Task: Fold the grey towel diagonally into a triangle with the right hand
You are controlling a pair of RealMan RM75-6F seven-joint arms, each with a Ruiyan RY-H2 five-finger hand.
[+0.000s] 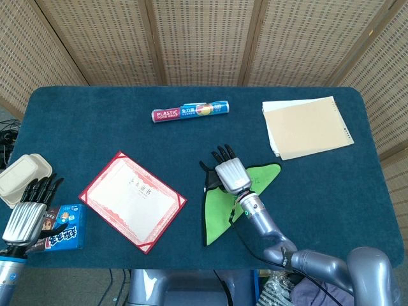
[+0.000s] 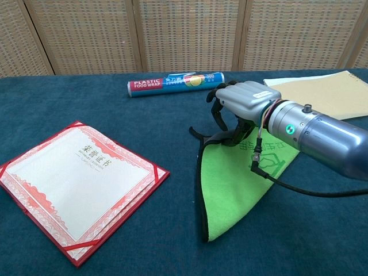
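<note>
The towel [image 1: 220,210] lies at the table's middle as a triangle, bright green face up, with a thin dark grey edge [image 2: 201,190] showing along its left side. My right hand [image 1: 231,173] hovers beside the towel's top left corner. Its fingers [image 2: 218,112] curl down, and its thumb pinches the upper green layer [image 2: 236,184] there. The corner itself shows just left of the hand. Down at the front left edge my left hand [image 1: 24,217] rests with fingers straight, holding nothing.
A red-framed certificate [image 1: 132,199] lies left of the towel. A plastic wrap roll [image 1: 190,112] sits behind it, and a stack of paper sheets [image 1: 306,127] is at the back right. A beige lidded box [image 1: 22,177] and a blue packet [image 1: 64,236] flank my left hand.
</note>
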